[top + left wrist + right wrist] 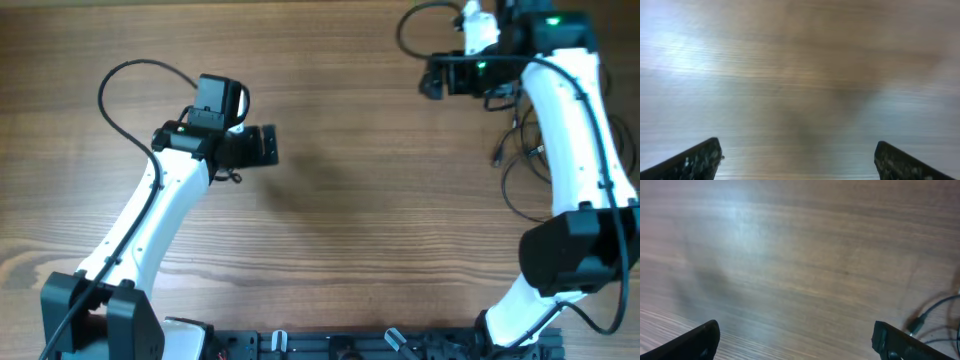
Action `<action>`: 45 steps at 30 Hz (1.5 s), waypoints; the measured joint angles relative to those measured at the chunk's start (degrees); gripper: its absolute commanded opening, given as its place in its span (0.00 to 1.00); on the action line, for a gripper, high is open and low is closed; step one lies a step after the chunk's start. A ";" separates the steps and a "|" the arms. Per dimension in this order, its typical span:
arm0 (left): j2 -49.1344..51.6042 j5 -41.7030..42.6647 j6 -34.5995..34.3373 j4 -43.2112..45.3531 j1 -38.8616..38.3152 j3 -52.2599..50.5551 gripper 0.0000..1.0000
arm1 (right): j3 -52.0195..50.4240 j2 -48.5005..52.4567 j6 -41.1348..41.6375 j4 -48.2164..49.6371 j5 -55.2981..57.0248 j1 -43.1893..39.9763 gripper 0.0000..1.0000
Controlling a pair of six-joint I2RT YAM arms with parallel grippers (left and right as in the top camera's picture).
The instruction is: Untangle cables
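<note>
A wooden table [350, 230] seen from above, with two white robot arms. The left gripper [268, 146] hovers over bare wood towards the left edge, jaws wide open and empty. The right gripper [432, 78] is near the far right corner, jaws also spread wide, holding nothing. The cables [512, 150], thin black loops, lie along the right edge, partly hidden under the right arm. That arm could snag the loops and tighten the tangle. A grab might also pinch several cords together.

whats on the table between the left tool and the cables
Nothing but bare wooden table. The overhead view shows that stretch empty from the left tool to the cables on the right side.
</note>
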 measured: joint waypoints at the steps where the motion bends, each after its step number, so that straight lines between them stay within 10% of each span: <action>1: 0.00 -1.05 -0.72 -2.45 0.55 0.00 1.00 | -0.94 0.00 0.85 -0.44 1.16 1.18 1.00; 13: -6.27 4.46 -3.61 -18.45 9.60 -0.22 0.99 | -20.06 -15.41 6.32 7.13 7.61 5.16 1.00; 24: -55.12 4.28 -0.76 -6.67 6.56 -16.39 1.00 | -50.75 -59.60 10.49 21.46 12.17 5.18 1.00; 45: -58.73 4.24 -0.76 -15.72 6.56 -16.57 1.00 | -51.41 -49.70 10.73 21.88 13.16 5.16 1.00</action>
